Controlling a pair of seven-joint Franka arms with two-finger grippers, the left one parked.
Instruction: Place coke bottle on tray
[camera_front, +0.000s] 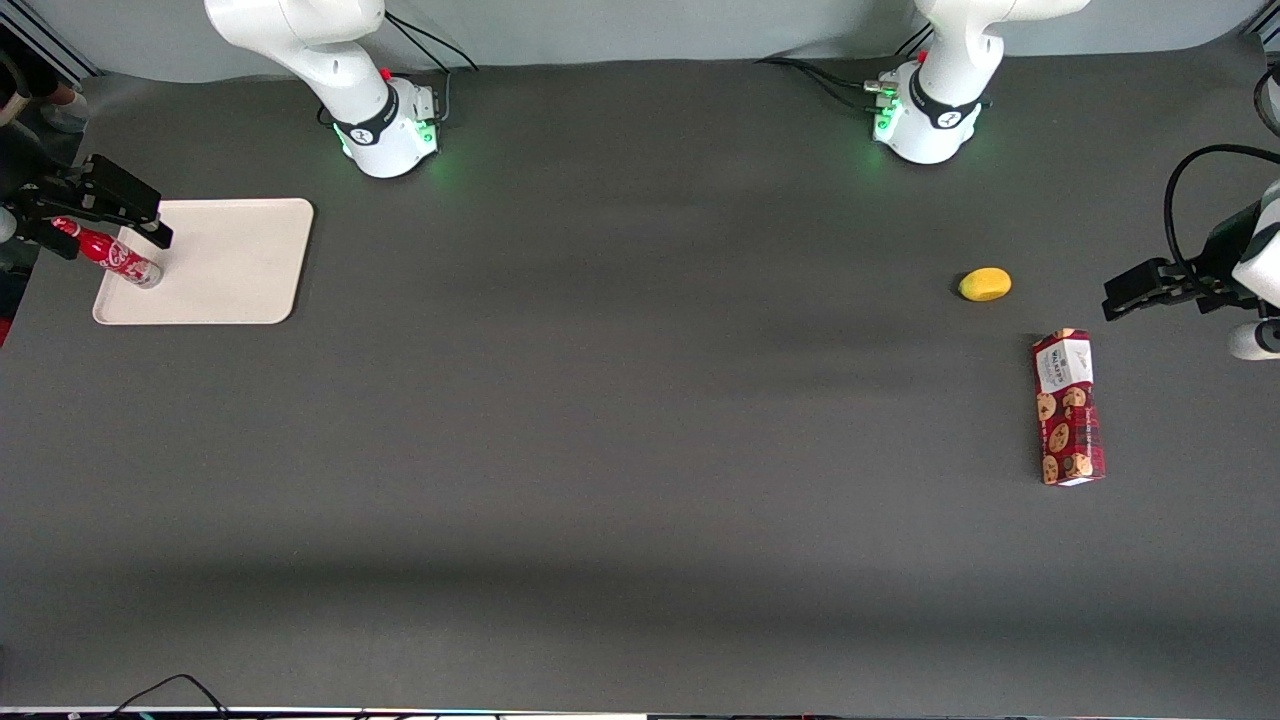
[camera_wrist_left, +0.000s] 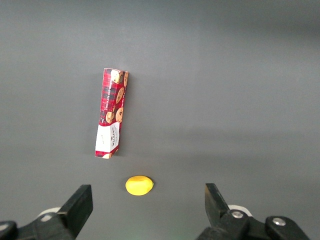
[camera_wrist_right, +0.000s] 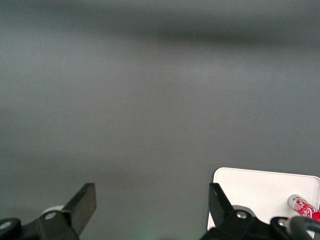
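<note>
The coke bottle (camera_front: 112, 259), small and red with white lettering, rests on its side with its base on the tray (camera_front: 230, 265) near the tray's edge toward the working arm's end. The tray is cream-white and flat, with rounded corners. My right gripper (camera_front: 105, 215) hangs high over bare table, beside the tray. In the right wrist view the gripper (camera_wrist_right: 152, 195) is open, with only grey table between its fingers. There the coke bottle (camera_wrist_right: 304, 206) lies outside the gap, beside one finger, on the tray (camera_wrist_right: 260, 187).
A red cookie box (camera_front: 1068, 407) lies flat toward the parked arm's end of the table, with a small yellow fruit (camera_front: 985, 284) farther from the front camera than it. Both robot bases (camera_front: 395, 125) stand along the table's back edge.
</note>
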